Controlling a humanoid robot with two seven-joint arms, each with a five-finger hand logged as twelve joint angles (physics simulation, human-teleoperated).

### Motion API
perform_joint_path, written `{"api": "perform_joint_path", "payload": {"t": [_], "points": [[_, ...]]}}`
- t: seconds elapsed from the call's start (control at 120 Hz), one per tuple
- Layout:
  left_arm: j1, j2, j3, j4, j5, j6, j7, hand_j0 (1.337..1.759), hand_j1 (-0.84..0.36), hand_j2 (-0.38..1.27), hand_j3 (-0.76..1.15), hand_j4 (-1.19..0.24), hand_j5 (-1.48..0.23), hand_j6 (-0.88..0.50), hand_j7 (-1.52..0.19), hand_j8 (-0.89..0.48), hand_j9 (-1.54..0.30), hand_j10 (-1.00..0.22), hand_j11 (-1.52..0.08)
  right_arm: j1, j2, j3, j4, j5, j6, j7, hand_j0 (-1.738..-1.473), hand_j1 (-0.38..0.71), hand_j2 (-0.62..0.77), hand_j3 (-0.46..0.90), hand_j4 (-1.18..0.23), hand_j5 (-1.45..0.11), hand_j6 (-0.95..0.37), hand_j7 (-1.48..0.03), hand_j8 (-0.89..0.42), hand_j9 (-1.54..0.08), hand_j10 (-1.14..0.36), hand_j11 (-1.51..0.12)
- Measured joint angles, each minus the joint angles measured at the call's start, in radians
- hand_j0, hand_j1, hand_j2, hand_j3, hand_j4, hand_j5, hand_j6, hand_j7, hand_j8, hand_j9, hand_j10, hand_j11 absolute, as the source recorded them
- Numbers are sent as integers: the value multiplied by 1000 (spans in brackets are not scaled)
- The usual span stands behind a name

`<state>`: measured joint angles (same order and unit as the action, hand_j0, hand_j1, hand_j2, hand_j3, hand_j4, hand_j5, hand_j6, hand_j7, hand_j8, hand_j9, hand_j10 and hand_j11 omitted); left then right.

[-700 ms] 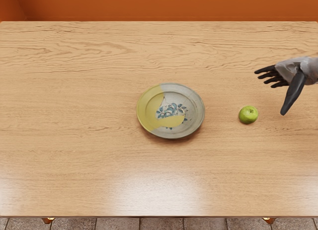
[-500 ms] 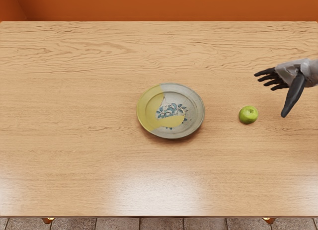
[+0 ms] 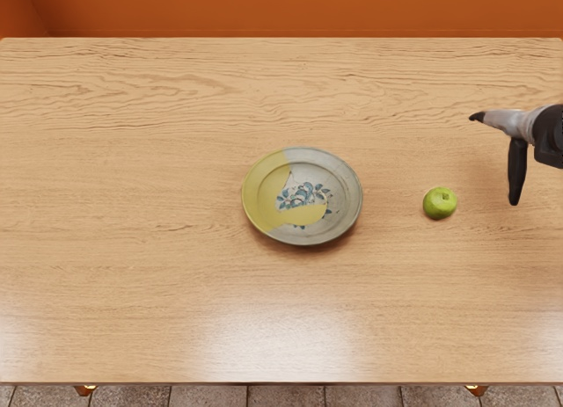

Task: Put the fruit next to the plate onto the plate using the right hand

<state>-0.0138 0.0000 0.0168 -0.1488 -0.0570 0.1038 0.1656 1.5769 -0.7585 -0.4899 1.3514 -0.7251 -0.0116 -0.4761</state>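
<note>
Bare light-wood tabletop (image 3: 132, 275) surrounds the small round green fruit (image 3: 440, 202) on every side. The robot's grey-and-black right hand (image 3: 526, 134) hangs at the fruit's 2 o'clock, apart from it, fingers loose. At 9 o'clock, across a strip of bare wood, lies the round yellow-and-grey ceramic plate (image 3: 350, 192), its low rim the one step to cross.

green fruit (image 3: 440, 202), yellow-grey plate (image 3: 343, 215) with blue floral pattern
</note>
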Motion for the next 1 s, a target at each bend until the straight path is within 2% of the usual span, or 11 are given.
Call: {"api": "perform_joint_path", "payload": {"t": [0.075,0.183,0.283,0.375,0.467,0.542,0.733,0.933,1.0], "points": [[0,0,0,0,0,0,0,1658,343,1,0,-6,-7,-6,-7,-6,-7,-6,-7,-20,-14,-11,40,-7,-39,-31,-1658,-349,1,0,-3,0,-4,0,-3,0,-2,0],[0,0,0,0,0,0,0,1658,343,1,0,-6,-7,-6,-7,-6,-7,-6,-7,-51,-37,-13,76,-15,-63,-50,-1658,-349,1,0,-3,-1,-5,0,-4,0,-2,0],[0,0,0,0,0,0,0,1658,343,1,0,-6,-7,-6,-7,-6,-7,-6,-7,-70,-41,5,85,-13,-71,-60,-1658,-349,1,0,-4,-1,-5,0,-4,0,-3,0],[0,0,0,0,0,0,0,1658,343,1,0,-6,-7,-6,-7,-6,-7,-6,-7,-80,-36,45,86,-11,-74,-101,-1658,-349,1,0,-4,-1,-5,0,-4,0,-3,0],[0,0,0,0,0,0,0,1658,343,1,0,-6,-7,-6,-7,-6,-7,-6,-7,-95,6,83,84,-5,-76,-121,-1658,-349,1,0,-4,-1,-5,0,-4,0,-3,0],[0,0,0,0,0,0,0,1658,342,1,0,-6,-7,-6,-7,-6,-7,-6,-7,-122,48,124,74,-1,-80,-128,-1658,-349,1,0,-3,-1,-5,0,-4,0,-3,0],[0,0,0,0,0,0,0,1658,342,1,0,-6,-7,-6,-7,-6,-7,-6,-7,-275,114,346,20,3,-52,-134,-1658,-349,1,0,-3,-1,-5,0,-4,0,-3,0],[0,0,0,0,0,0,0,1658,343,1,0,-6,-7,-6,-7,-6,-7,-6,-7,-315,127,397,-18,-2,-40,-135,-1658,-349,1,0,-3,-1,-5,0,-4,0,-3,0],[0,0,0,0,0,0,0,1658,343,1,0,-6,-7,-6,-7,-6,-7,-6,-7,-318,126,403,-23,0,-36,-135,-1658,-316,-4,0,-31,-37,-33,-36,-32,-37,-30,-36]]}}
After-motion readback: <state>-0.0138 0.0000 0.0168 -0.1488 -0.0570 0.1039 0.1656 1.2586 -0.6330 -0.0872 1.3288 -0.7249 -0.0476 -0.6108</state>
